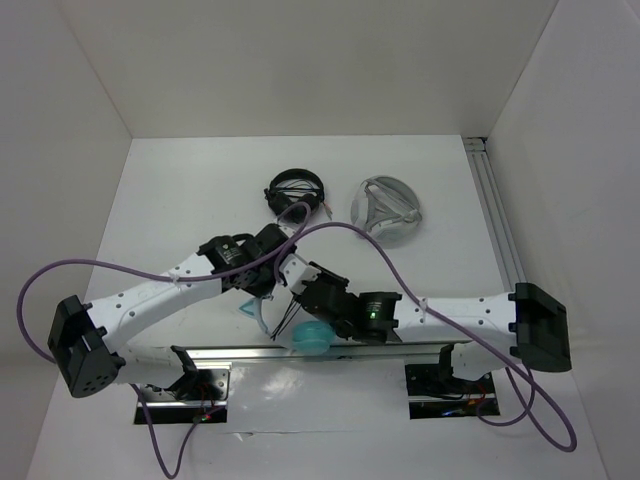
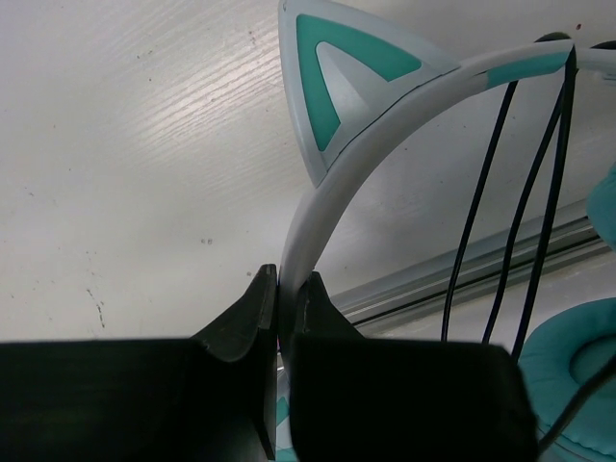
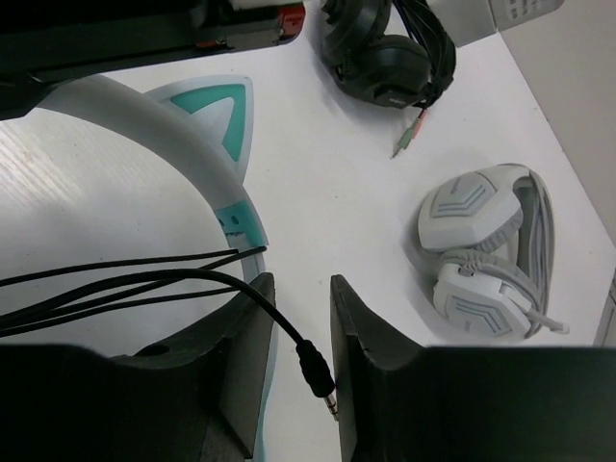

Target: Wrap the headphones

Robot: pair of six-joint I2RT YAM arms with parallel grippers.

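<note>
While left end effector (image 2: 281,291) clamps the headphones (image 2: 358,91), right end effector (image 3: 300,322) parted around cable (image 3: 311,365).

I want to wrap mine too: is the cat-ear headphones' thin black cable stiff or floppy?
Probably floppy: the cable droops in loose curved strands. Its plug end is unheld, so it would likely swing when moved. Being so thin, it's probably light.
</note>
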